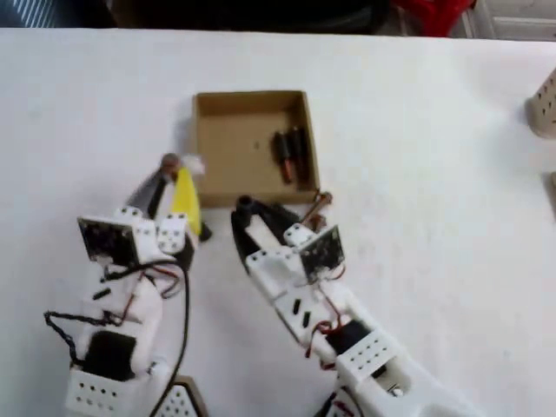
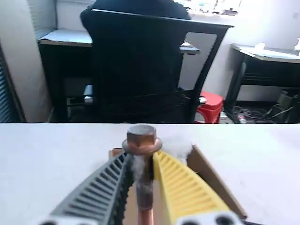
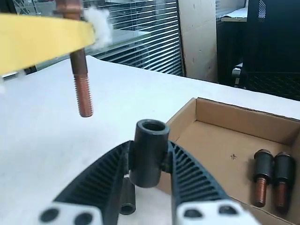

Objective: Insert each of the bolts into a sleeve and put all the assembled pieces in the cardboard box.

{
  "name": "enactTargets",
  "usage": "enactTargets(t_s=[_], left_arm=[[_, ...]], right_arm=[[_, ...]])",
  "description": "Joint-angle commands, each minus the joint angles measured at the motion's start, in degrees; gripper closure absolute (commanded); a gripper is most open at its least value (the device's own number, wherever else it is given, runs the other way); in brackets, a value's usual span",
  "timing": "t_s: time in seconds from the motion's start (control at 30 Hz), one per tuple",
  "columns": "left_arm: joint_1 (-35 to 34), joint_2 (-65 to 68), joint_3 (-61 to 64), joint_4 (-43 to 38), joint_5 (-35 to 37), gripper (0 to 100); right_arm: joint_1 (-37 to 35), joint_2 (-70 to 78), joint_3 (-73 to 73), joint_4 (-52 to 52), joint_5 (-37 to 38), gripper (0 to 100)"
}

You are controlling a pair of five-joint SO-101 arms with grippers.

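My left gripper (image 2: 143, 161), with one grey and one yellow finger, is shut on a copper bolt (image 2: 142, 140) held head up, left of the cardboard box (image 1: 228, 130). In the right wrist view that bolt (image 3: 82, 89) hangs thread down, above and to one side of a black sleeve (image 3: 150, 150). My right gripper (image 3: 150, 161) is shut on this sleeve, which stands upright with its bore open at the top, just outside the box's near wall (image 3: 187, 112). Two assembled pieces (image 1: 291, 155) lie inside the box at its right side.
A second black sleeve (image 3: 126, 201) lies on the table under my right gripper. A loose copper bolt (image 1: 321, 202) rests by the box's near right corner. A beige perforated block (image 1: 543, 104) stands at the table's right edge.
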Motion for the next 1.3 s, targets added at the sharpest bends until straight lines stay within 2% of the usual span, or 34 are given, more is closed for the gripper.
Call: enactTargets(t_s=[0.0,0.13,0.53,0.77,1.07,1.27], left_arm=[[6.3,-1.2,-4.0,-4.3,-0.3,98],[9.1,-1.1,-4.2,-8.0,-0.4,98],[14.5,-1.1,-5.2,-8.4,-0.4,98],[14.4,-0.7,-5.5,-8.4,-0.5,98],[14.4,19.7,-20.2,-9.1,-0.5,98],[14.8,24.0,-18.8,-9.2,-0.5,98]], right_arm=[[-0.6,-0.9,0.4,0.1,-0.6,98.2],[-0.4,-0.9,0.4,0.1,-0.5,98.2],[-0.3,-0.9,0.4,0.0,-0.5,98.2],[-0.4,-0.9,0.4,0.0,-0.5,98.2],[-0.2,-0.9,0.4,0.0,-0.5,98.2],[-0.2,-0.9,0.4,0.0,-0.5,98.2]])
